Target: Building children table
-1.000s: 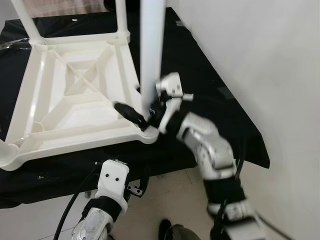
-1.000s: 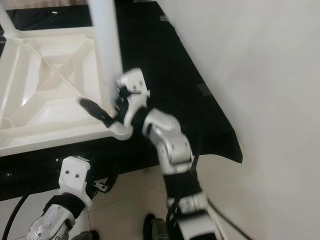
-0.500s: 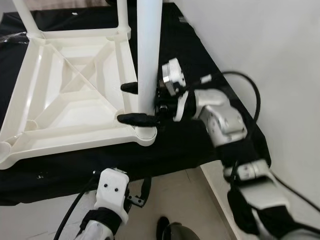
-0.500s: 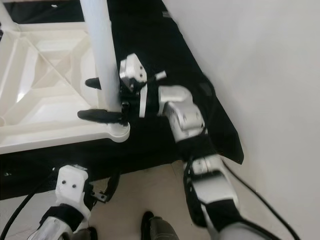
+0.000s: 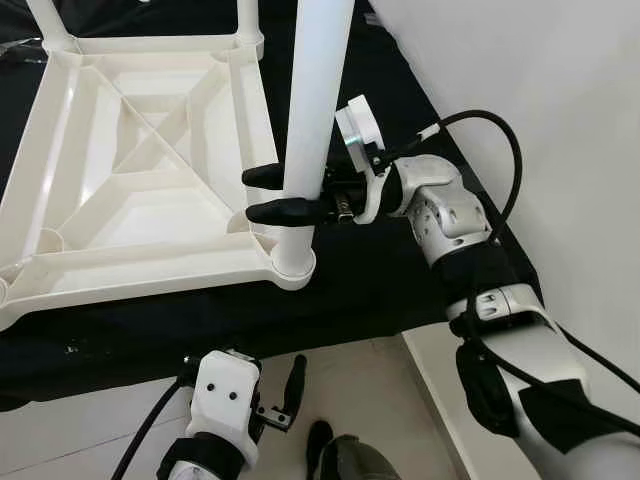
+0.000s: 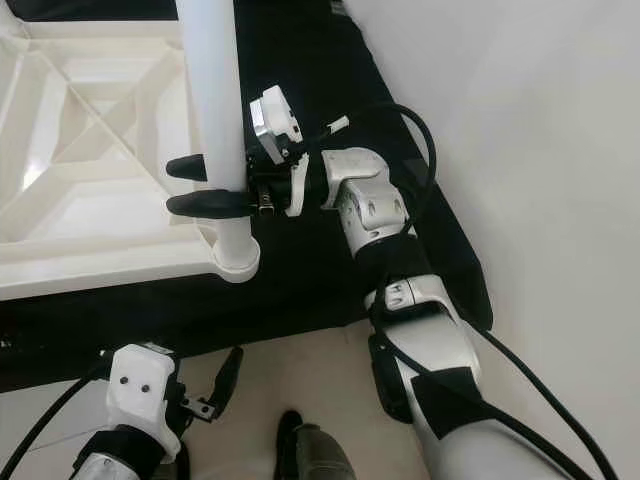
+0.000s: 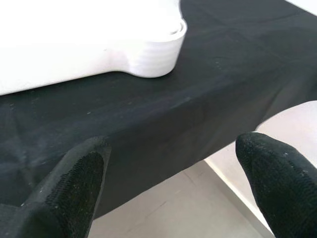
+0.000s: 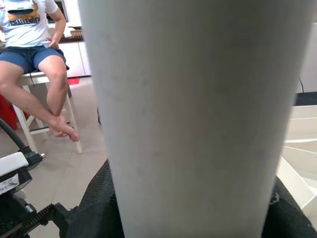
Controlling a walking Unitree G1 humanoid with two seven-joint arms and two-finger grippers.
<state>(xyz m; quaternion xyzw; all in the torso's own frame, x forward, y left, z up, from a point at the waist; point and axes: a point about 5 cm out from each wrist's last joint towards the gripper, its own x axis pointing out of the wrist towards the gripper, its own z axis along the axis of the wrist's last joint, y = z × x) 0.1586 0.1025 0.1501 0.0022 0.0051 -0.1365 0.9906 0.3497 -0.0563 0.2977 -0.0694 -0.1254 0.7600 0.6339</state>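
A white plastic children's table point(image 5: 130, 265) lies upside down on a black cloth point(image 5: 400, 280). One white leg point(image 5: 315, 100) stands in the near right corner socket point(image 5: 293, 265), leaning slightly. My right gripper point(image 5: 252, 195) is shut on this leg just above the socket, one black finger on each side. In the right wrist view the leg point(image 8: 198, 114) stands close between the fingers. My left gripper point(image 7: 168, 163) hangs open below the cloth's front edge, holding nothing.
Two more legs point(image 5: 50, 25) point(image 5: 250, 20) stand in the far corners. A white wall point(image 5: 560, 120) runs close along the right. Tiled floor point(image 5: 340, 390) lies below the cloth edge. A person point(image 8: 34, 59) sits on a stool off to my left.
My right gripper has turned level and moved up the leg, going from one finger lying by the socket to both fingers clasping the leg. The head camera has shifted too.
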